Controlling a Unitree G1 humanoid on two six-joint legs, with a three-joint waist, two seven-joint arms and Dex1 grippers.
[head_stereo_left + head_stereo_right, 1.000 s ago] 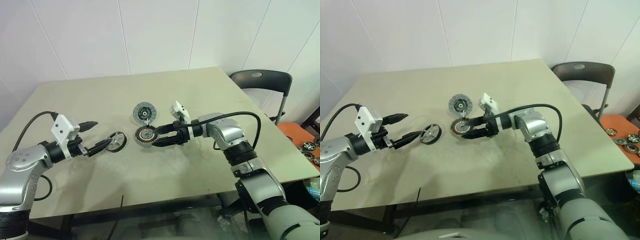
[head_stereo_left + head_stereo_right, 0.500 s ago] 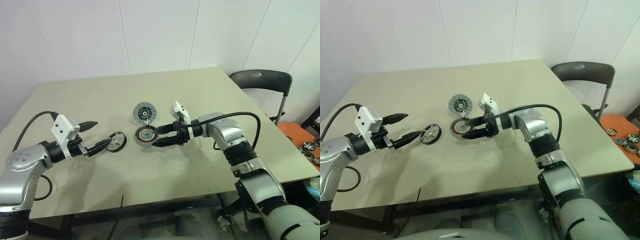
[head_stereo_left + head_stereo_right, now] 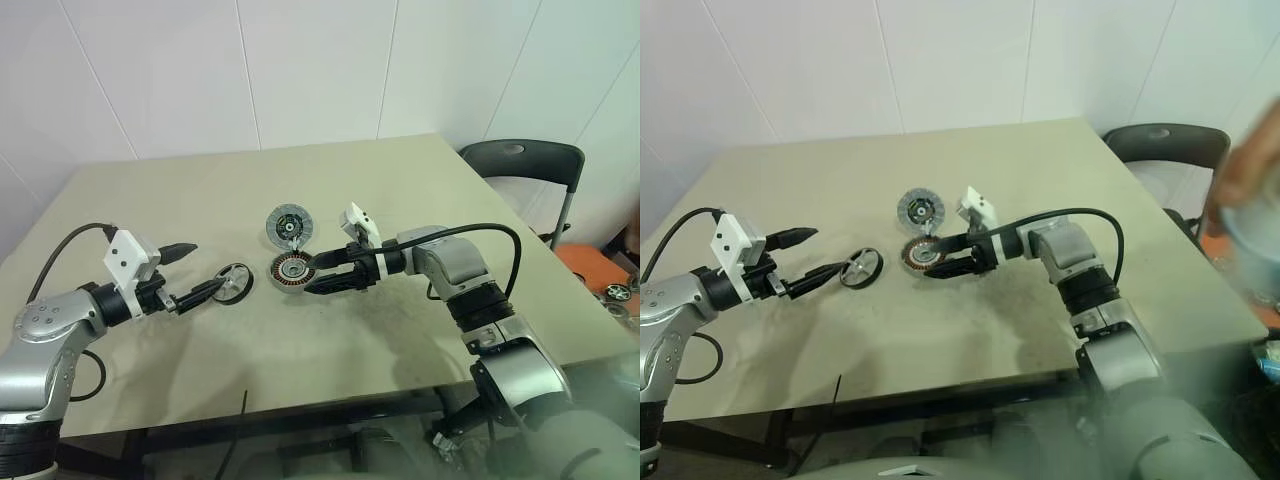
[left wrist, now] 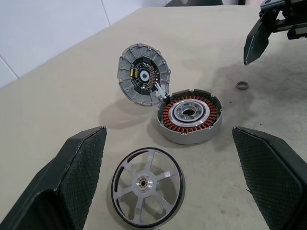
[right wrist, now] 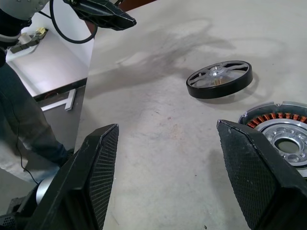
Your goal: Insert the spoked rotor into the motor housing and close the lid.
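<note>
The left gripper is at the table's left side, its arm reaching in level from the left edge. Its two black fingers are spread wide and hold nothing; the lower finger's tip is just beside the spoked rotor and the upper finger points over bare table.

The spoked rotor lies tilted on the table, just left of the motor housing and apart from it. In the left wrist view the rotor sits between the two spread fingers, with nothing touching it.

The motor housing rests near the table's centre. Its cavity is open: copper windings ring a pale hub, and nothing else sits inside. The lid stands tilted up at the housing's far side, its inner face exposed, its lower edge meeting the housing rim. A small metal ring lies loose on the table near the housing.

The right gripper reaches in from the right, forearm roughly level. Its fingers are parted wide, empty, with tips at the housing's right rim; contact cannot be determined.

Bare table surrounds the parts on all sides, with wide room toward the near edge. A dark chair stands beyond the table's right corner.
</note>
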